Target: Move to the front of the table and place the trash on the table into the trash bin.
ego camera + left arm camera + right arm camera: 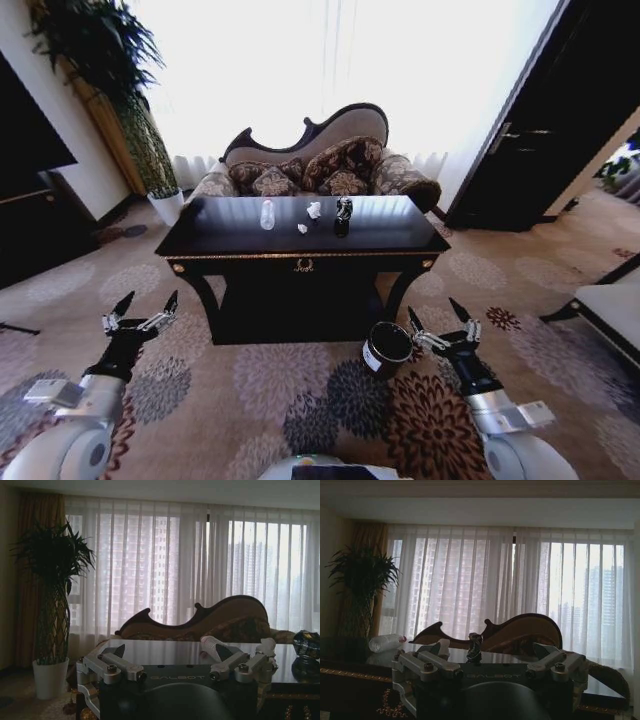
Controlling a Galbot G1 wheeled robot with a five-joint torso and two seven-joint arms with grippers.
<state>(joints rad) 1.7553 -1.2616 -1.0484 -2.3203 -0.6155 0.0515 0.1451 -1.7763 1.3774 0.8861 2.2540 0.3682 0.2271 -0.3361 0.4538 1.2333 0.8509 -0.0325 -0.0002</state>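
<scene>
- Patterned carpet (300,400) lies under both arms, with floor between the robot and the furniture.
- Left gripper (141,311) is held level out front, above table height, fingers spread, holding nothing.
- Right gripper (443,323) mirrors it, fingers spread and empty; the bin (386,349) stands on the carpet just beside its fingertips, toward the robot's middle.
- Beyond both sets of fingertips stands the black table (390,238), well apart from them.
- On its top, from the left fingers' side across: bottle (267,214), paper balls (313,210) with the smaller one (302,228) nearer the front edge, dark can (343,209).
- A sofa (330,165) sits behind the table, curtains (165,565) behind that.
- Judging by the gap, the approach is in hand; nothing is picked up yet.
- Next likely calls for closing in squarely on the table front until the trash is within reach, without knocking the bin.
</scene>
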